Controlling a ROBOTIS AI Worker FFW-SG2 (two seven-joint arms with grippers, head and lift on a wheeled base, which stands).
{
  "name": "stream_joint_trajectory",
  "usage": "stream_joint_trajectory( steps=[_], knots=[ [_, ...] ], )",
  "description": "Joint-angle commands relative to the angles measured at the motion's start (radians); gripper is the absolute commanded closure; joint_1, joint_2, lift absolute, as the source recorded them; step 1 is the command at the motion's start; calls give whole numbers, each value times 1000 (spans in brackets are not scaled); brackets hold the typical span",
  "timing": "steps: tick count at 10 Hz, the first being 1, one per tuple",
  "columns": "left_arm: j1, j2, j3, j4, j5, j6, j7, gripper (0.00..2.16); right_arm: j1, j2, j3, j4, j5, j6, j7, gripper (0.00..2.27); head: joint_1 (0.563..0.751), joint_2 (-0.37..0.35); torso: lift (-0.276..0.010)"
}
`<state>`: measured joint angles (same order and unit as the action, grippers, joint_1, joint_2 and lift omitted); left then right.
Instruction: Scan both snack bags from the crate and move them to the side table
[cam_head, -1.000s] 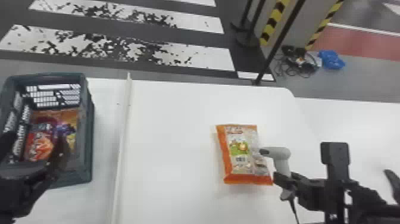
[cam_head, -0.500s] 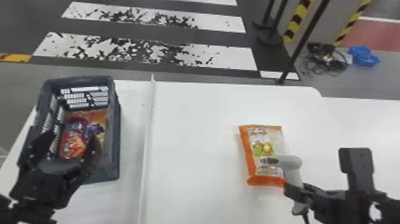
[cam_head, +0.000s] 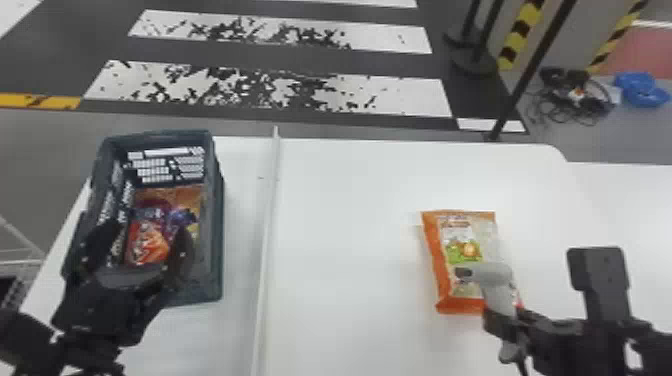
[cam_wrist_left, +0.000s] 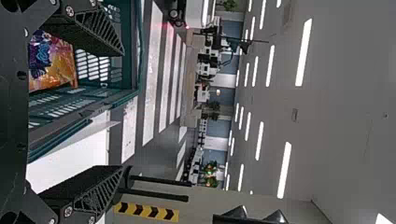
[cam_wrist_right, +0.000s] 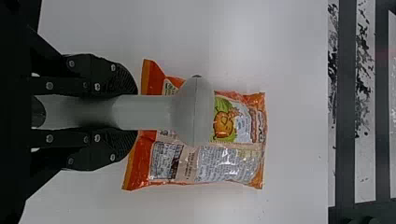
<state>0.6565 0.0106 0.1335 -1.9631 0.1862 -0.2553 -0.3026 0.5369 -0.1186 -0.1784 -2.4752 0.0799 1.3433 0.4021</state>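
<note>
The dark floor (cam_head: 300, 52) on the far side carries broad white stripes. On the near side is a white table (cam_head: 350, 200), with 1 pale strip (cam_head: 270, 200) running from near to far across its left part. Left of that strip rests 1 dark green crate (cam_head: 216, 250). The left gripper (cam_head: 142, 237) is at the crate's near end, released, its 2 fingers spread with nothing between them. The right gripper (cam_head: 502, 320), on the near right, is clenched around the handle of 1 grey scanner. The orange snack bag (cam_head: 435, 270) lies flat on the table, right of the strip and well apart from the crate. The scanner (cam_head: 492, 275) is over the bag's near right part. Inside the crate lies a red-and-orange packet (cam_head: 147, 245), with purple wrapping (cam_head: 182, 217) just right of it.
</note>
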Motion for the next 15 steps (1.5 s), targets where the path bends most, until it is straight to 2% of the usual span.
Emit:
stream_joint_trajectory(
  steps=[1,7,9,10,11,12,14,15],
  knots=[
    [0,0,1,0,1,0,-1,140,-11,-3,17,15,15,3,-3,2253,695,-62,-75],
    [0,0,3,0,1,0,0,144,-18,-4,10,13,18,9,-8,2253,695,-55,-75],
    [0,0,3,1,1,0,0,144,-43,-4,-66,13,-20,3,-8,2253,695,-65,-75],
    [0,0,3,1,1,0,0,144,-61,-7,-127,50,-55,-55,-8,2253,695,-83,-75],
    [0,0,3,1,1,0,-1,144,-77,-23,-168,110,-61,-175,-8,2253,695,-117,-75],
    [0,0,3,1,-1,0,-1,144,-118,-46,-200,193,-61,-206,-9,2253,695,-155,-75],
    [0,-1,1,1,-1,3,-1,144,-176,-104,-228,387,-58,-335,-20,2253,695,-224,-75],
    [0,-1,1,1,-1,3,-1,144,-195,-121,-230,461,-52,-390,-20,2253,695,-264,-75]
  ],
)
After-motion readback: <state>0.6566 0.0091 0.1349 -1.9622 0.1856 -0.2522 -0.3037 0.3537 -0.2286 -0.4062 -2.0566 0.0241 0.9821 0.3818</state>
